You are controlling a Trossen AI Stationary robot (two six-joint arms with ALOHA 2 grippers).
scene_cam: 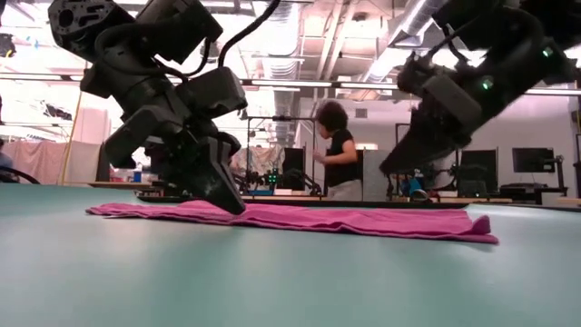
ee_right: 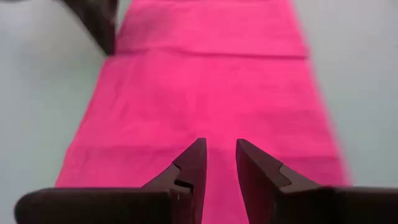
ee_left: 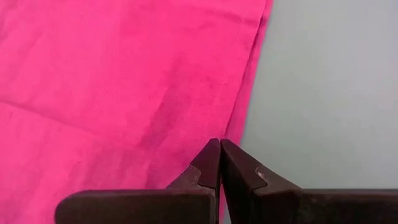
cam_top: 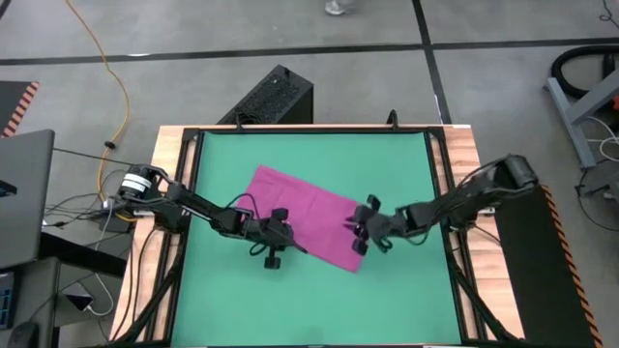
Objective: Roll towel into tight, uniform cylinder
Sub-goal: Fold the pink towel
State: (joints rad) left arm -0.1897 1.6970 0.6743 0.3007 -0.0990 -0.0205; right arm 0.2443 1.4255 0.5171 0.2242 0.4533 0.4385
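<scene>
The magenta-pink towel (cam_top: 308,216) lies flat on the green mat (cam_top: 406,169) as a long folded strip, slanting from far left to near right. Its white tag does not show. My left gripper (cam_top: 281,238) is shut, with its tips down at the towel's near-left long edge (ee_left: 239,118). My right gripper (cam_top: 362,235) is open a little. It hovers above the towel's near right end (ee_right: 205,112), clear of the cloth in the low view (scene_cam: 399,165). My left gripper touches the towel's near-left long edge (ee_left: 231,134) with its shut fingertips (scene_cam: 234,205). They slant down from the table's left side. The towel stays flat on the mat. I cannot tell whether any cloth is caught between the tips.
A black frame (cam_top: 180,145) borders the mat. A black box (cam_top: 274,97) stands beyond the far edge. A person (scene_cam: 339,162) stands in the room behind the table. Bare mat lies near and to the far right of the towel.
</scene>
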